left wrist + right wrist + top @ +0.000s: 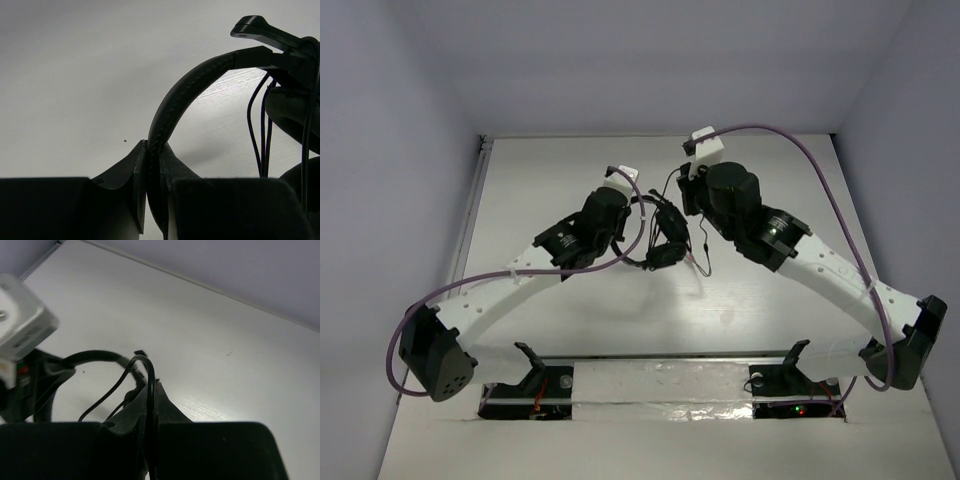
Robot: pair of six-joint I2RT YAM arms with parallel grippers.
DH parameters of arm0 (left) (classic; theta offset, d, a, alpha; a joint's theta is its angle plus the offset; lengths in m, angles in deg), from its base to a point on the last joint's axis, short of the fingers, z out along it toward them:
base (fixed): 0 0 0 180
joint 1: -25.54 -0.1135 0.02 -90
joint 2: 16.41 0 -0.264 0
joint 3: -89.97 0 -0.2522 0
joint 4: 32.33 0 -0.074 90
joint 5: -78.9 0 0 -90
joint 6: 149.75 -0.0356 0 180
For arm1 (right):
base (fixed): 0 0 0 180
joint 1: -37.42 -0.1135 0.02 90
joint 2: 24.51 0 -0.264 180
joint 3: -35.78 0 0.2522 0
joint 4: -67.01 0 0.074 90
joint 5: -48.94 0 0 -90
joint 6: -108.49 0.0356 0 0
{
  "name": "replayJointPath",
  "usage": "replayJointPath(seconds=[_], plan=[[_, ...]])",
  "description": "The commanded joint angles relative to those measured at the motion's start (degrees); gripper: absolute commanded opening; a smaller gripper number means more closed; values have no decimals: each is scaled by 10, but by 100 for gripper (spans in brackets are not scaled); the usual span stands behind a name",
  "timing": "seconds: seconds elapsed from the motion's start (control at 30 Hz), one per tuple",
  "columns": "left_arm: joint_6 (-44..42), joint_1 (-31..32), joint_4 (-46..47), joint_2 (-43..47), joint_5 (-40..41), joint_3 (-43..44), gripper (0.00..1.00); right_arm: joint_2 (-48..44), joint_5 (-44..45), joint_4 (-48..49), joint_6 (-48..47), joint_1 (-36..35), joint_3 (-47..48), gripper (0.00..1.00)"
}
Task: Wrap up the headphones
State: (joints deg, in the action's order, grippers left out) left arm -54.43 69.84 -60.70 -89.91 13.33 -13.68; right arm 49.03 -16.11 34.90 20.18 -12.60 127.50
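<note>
The black headphones (662, 240) hang over mid-table between both arms, earcups together. My left gripper (637, 207) is shut on the thin arched headband (190, 85), which stands pinched between the jaws in the left wrist view, where the gripper (154, 146) shows at the bottom. An earcup (295, 112) and cable strands (262, 125) hang to its right. My right gripper (686, 196) is shut on the thin dark cable (146, 364), which loops up over the jaws of the gripper (152, 386). A loose cable end (706, 262) trails toward the near side; the plug is too small to make out.
The white table (760, 310) has walls on the left, back and right. Thick purple robot cables (820, 180) arc over both arms. The left arm's white camera block (20, 325) sits close to my right gripper. Two black mounts (532, 362) stand at the near edge.
</note>
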Motion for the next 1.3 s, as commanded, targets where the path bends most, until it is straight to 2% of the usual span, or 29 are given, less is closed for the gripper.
replayJointPath(seconds=[0.0,0.2,0.5,0.53,0.63,0.9,1.0,1.13,1.27], plan=[[11,0,22,54,-32,-7,0,15,-9,69,-7,39,10,0],[14,0,23,81,-32,-19,0,31,-9,112,7,63,-12,0],[38,0,30,104,-108,16,0,28,-56,167,43,96,-84,0],[41,0,29,107,-113,20,0,25,-65,175,47,96,-93,6],[52,0,35,114,-140,33,0,13,-114,209,64,109,-130,17],[61,-10,20,127,-155,83,0,-12,-298,325,114,162,-225,19],[51,-11,-3,124,-134,107,0,-18,-322,371,138,179,-264,16],[36,-11,-44,107,-100,140,0,-62,-302,403,160,200,-295,0],[22,-11,-58,83,-117,133,0,-63,-265,380,162,215,-260,0]])
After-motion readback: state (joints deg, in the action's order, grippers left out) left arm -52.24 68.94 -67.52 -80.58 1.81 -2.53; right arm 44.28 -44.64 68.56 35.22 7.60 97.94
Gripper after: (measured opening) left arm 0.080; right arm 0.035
